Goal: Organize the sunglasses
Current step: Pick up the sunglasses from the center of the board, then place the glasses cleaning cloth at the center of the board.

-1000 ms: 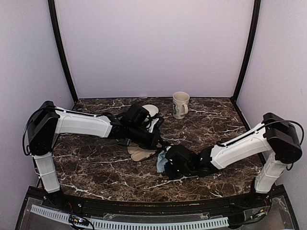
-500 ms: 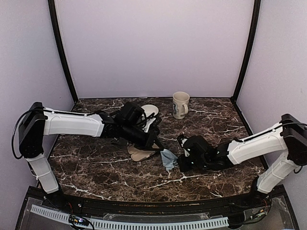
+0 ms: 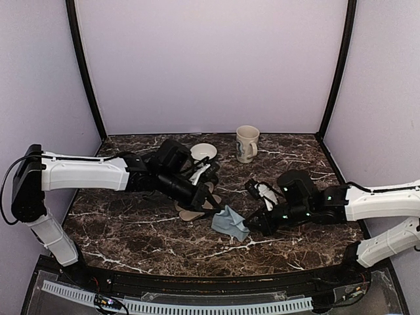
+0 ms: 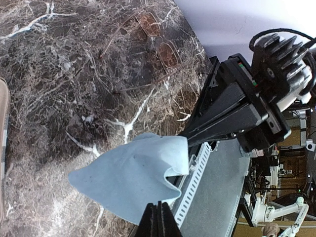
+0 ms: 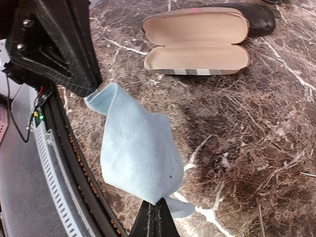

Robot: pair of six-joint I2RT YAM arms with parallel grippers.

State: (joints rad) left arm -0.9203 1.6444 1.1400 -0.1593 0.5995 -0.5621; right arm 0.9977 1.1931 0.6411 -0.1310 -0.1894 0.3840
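Observation:
The sunglasses (image 4: 156, 38) lie unfolded on the marble table (image 3: 131, 226), with dark rounded lenses and thin wire arms, clear of both grippers. A light blue cloth (image 3: 230, 223) hangs just above the table between the two arms. My left gripper (image 4: 159, 213) is shut on one corner of the blue cloth (image 4: 131, 177). Opposite, my right gripper (image 5: 157, 211) is shut on another corner of the cloth (image 5: 138, 148). In the top view the left gripper (image 3: 214, 209) and the right gripper (image 3: 249, 227) face each other across it.
An open brown striped case (image 5: 197, 42), tan inside, lies beyond the cloth, and a black checkered case (image 5: 257, 16) sits behind it. A cream mug (image 3: 247, 143) and a white bowl (image 3: 203, 152) stand at the back. The table's front rail (image 5: 74, 163) runs close under the cloth.
The right gripper closed on the cloth and its arm drew back to the right. The cloth now spreads between both grippers. The left arm shifted slightly left.

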